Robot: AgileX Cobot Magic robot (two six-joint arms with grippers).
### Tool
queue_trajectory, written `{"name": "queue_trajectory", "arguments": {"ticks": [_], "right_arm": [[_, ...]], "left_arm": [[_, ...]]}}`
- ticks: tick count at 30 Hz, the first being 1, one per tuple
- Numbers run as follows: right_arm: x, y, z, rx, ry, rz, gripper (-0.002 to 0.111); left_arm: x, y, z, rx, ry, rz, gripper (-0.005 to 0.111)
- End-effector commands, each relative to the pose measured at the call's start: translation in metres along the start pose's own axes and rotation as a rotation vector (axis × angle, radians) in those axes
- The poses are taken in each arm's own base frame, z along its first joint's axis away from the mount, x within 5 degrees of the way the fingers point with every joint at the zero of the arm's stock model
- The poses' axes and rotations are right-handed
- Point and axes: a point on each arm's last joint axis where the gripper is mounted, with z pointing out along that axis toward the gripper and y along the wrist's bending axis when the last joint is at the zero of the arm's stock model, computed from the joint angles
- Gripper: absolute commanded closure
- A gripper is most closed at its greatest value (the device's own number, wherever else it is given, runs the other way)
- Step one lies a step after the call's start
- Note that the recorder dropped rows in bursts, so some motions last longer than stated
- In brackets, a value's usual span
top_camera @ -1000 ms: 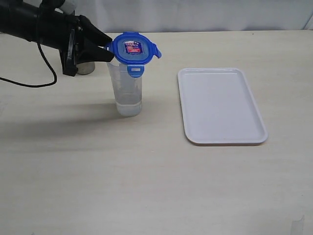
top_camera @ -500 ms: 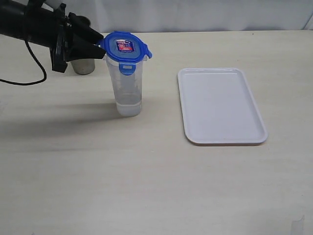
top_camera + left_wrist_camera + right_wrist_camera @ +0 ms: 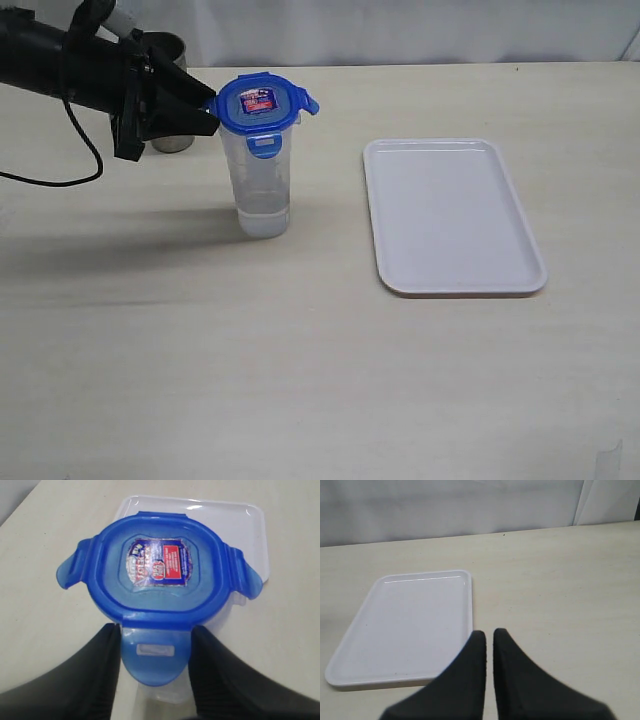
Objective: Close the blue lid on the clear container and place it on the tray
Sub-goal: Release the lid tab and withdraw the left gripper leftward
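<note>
The blue lid (image 3: 258, 103) lies across the mouth of the clear container (image 3: 263, 190), which stands upright on the table left of the tray (image 3: 452, 215). The lid's right flap sticks up a little. My left gripper (image 3: 208, 112) reaches in from the left and is shut on the lid's near flap (image 3: 156, 652). In the left wrist view the black fingers (image 3: 106, 647) press both sides of that flap, and the labelled lid (image 3: 160, 570) fills the middle. My right gripper (image 3: 489, 636) is shut and empty, hovering near the tray's edge (image 3: 405, 625); the exterior view does not show it.
A dull steel cup (image 3: 176, 142) stands behind my left gripper, close to its fingers. A black cable (image 3: 60, 178) hangs from the left arm above the table. The white tray holds nothing. Bare tabletop (image 3: 300, 360) spreads in front.
The lid hung tilted over the container's right side, went slightly down and left with my left gripper, and now sits more squarely over the mouth. The right gripper has not moved.
</note>
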Motion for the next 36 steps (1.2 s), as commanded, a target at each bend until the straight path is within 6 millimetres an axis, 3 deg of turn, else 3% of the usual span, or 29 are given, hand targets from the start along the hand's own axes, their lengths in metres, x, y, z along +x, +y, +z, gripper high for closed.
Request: {"name": "queue_trajectory", "arguments": {"ticks": [1,19,21,24,29,36], "right_arm": [[0.0007,-0.0004,0.0001,0.008,-0.003,0.002,0.103],[0.0007,-0.0004,0.0001,0.008,-0.003,0.002,0.103],[0.0007,-0.0004,0.0001,0.008,-0.003,0.002,0.103],[0.0007,-0.0004,0.0001,0.008,-0.003,0.002,0.103],[0.0007,-0.0004,0.0001,0.008,-0.003,0.002,0.103],[0.0007,-0.0004,0.0001,0.008,-0.003,0.002,0.103]], "left_arm": [[-0.0021,0.0013,-0.001,0.0,-0.015,0.006,0.107],[-0.0024,0.0018,-0.001,-0.005,-0.018,0.003,0.106],[-0.0024,0.0018,-0.001,-0.005,-0.018,0.003,0.098],[-0.0024,0.0015,-0.001,-0.002,-0.017,0.004,0.075],[-0.0016,0.0013,-0.001,0.0,-0.009,0.009,0.052],[-0.0006,0.0031,-0.001,-0.02,0.002,0.009,0.034]]}}
